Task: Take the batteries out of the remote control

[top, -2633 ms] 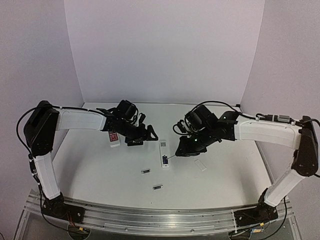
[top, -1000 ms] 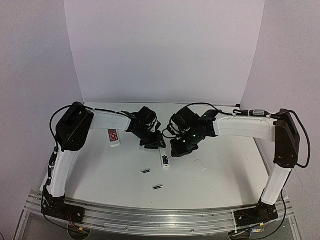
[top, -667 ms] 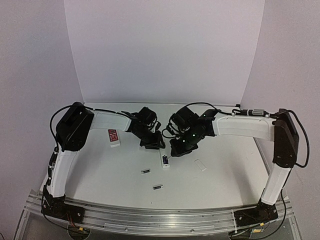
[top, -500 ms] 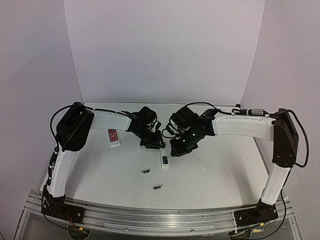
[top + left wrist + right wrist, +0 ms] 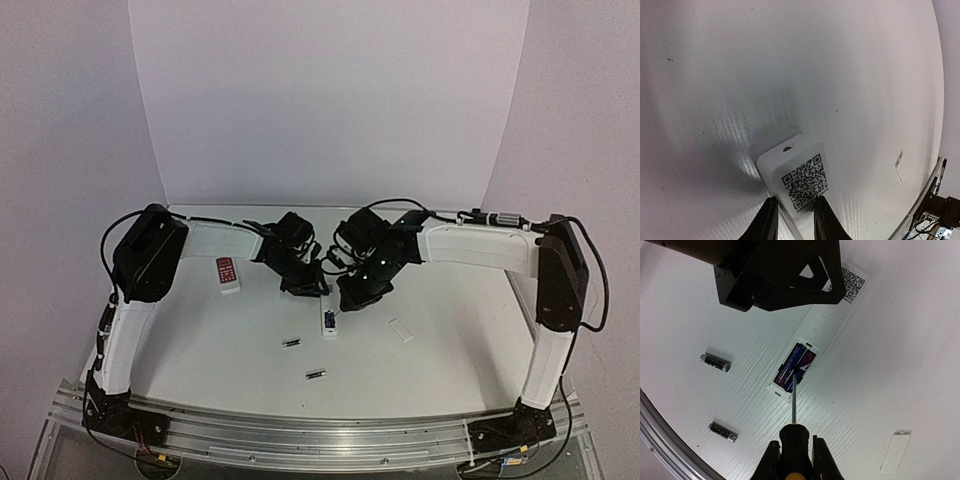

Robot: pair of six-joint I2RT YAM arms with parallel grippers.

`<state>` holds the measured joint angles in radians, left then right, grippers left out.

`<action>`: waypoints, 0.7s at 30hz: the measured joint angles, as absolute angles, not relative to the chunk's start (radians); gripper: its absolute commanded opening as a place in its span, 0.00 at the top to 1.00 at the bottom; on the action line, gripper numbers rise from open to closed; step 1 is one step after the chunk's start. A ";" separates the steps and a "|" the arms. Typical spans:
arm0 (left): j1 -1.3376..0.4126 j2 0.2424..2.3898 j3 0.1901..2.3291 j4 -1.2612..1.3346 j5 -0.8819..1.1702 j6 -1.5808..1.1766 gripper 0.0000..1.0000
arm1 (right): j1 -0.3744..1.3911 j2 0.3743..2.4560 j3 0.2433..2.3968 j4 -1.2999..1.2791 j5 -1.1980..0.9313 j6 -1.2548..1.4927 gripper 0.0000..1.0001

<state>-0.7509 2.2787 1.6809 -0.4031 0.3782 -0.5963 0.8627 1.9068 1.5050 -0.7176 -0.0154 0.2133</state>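
A white remote control (image 5: 329,321) lies back up at the table's middle. Its battery bay is open, with two dark batteries (image 5: 796,365) inside. My left gripper (image 5: 792,220) is closing on the remote's far end, which bears a QR code (image 5: 802,181). My right gripper (image 5: 795,456) is shut on a black-and-yellow screwdriver (image 5: 796,437). The screwdriver's tip rests on the batteries in the bay. Two loose batteries lie on the table, one nearer the remote (image 5: 715,361) and one nearer the front edge (image 5: 723,432). They also show in the top view (image 5: 291,343) (image 5: 315,375).
A small flat white cover piece (image 5: 401,330) lies right of the remote and also shows in the right wrist view (image 5: 895,458). A second white remote with a red face (image 5: 227,273) lies at the left. The two grippers sit close together over the remote.
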 measured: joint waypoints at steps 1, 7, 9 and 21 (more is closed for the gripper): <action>-0.751 2.279 1.681 -0.403 0.373 -0.602 0.77 | 0.864 1.910 1.510 -0.723 -0.015 0.206 1.00; -0.756 2.278 1.681 -0.404 0.357 -0.628 0.79 | 0.895 1.946 1.577 -0.784 0.037 0.173 1.00; -0.758 2.278 1.681 -0.404 0.352 -0.635 0.80 | 0.910 1.958 1.600 -0.807 0.064 0.166 1.00; -0.761 2.264 1.653 -0.375 0.335 -0.673 0.85 | 0.943 1.974 1.616 -0.828 0.130 0.167 1.00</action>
<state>-0.7609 2.2639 1.6528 -0.3746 0.3355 -0.6727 0.9427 1.9743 1.6164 -0.8282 0.1299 0.1670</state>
